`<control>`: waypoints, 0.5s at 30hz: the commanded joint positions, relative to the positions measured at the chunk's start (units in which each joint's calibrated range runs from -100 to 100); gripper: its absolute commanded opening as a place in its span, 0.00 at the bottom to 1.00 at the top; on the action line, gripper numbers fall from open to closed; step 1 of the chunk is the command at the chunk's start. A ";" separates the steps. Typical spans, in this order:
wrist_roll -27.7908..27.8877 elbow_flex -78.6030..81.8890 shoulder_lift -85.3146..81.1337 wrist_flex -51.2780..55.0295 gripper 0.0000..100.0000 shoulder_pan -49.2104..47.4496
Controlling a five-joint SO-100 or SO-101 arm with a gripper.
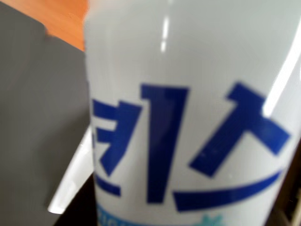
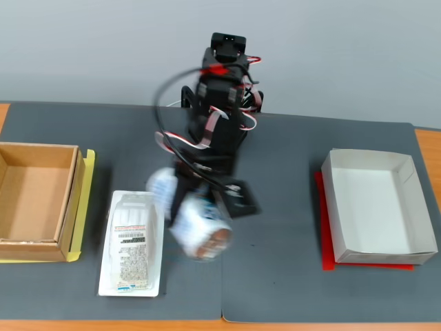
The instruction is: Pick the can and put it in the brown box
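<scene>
The can is white with blue lettering and shows blurred in the fixed view, tilted, its metal end toward the table's front edge. It fills the wrist view. My gripper is shut on the can and holds it over the grey mat, right of the flat package. The fingers themselves are hidden by the can and by blur. The brown box stands at the far left of the fixed view, open and empty, well apart from the can.
A flat white wrapped package with a barcode label lies between the brown box and the can. A white paper box stands at the right on a red sheet. The brown box sits on a yellow sheet.
</scene>
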 commanded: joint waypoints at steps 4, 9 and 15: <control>14.28 -5.33 -2.18 -0.59 0.12 12.78; 15.74 -6.41 0.10 -0.59 0.12 19.44; 15.74 -13.02 6.12 -0.59 0.12 26.26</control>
